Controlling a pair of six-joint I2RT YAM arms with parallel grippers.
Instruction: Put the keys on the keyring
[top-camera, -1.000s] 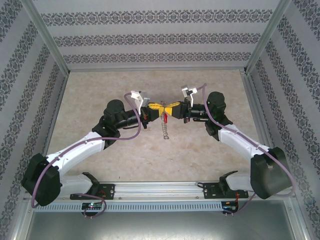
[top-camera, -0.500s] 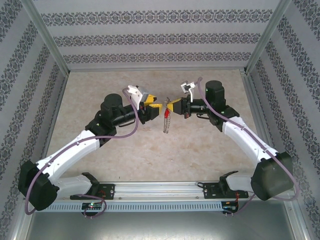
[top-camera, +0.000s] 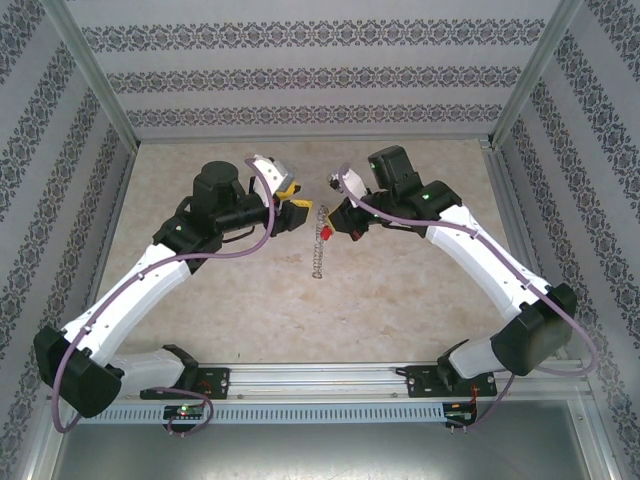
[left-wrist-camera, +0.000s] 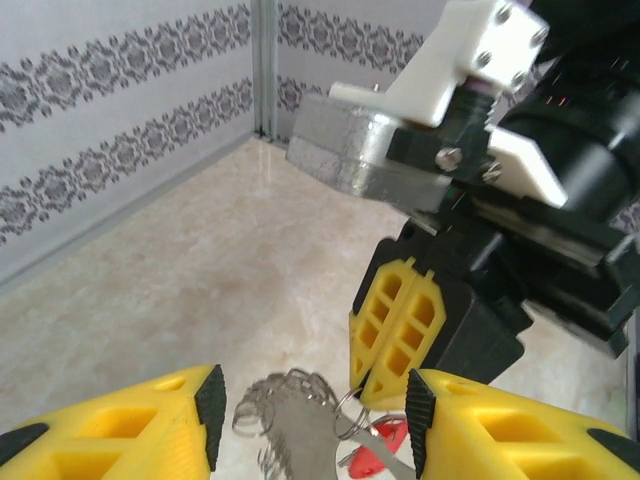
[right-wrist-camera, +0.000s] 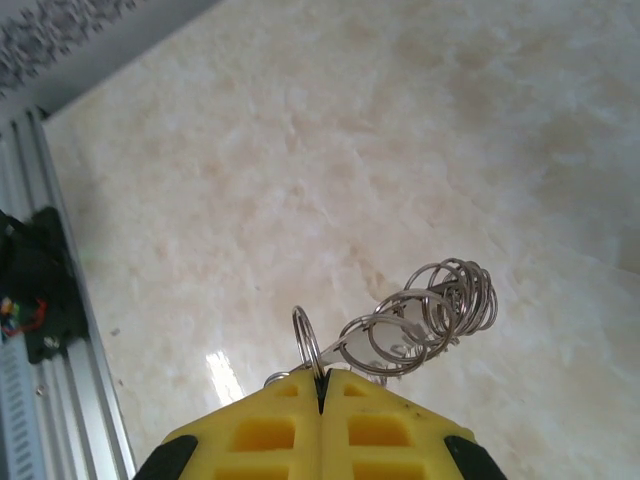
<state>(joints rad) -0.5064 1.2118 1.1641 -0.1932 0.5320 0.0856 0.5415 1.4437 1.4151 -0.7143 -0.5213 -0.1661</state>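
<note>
Our right pincer (right-wrist-camera: 320, 380) clamped on the keyring (top-camera: 318, 258), dangling twelve-to-six; left pincer (left-wrist-camera: 315, 412) gapes empty, red key (left-wrist-camera: 385, 445) at its four o'clock.

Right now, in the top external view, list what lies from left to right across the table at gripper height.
left patterned wall → left gripper → keyring → right gripper → right patterned wall

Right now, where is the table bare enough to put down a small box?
The middle is crowded: left claw and right claw meet at the keyring and red key. The table is bare in front of them, down to the near rail, and behind them, up to the back wall.
</note>
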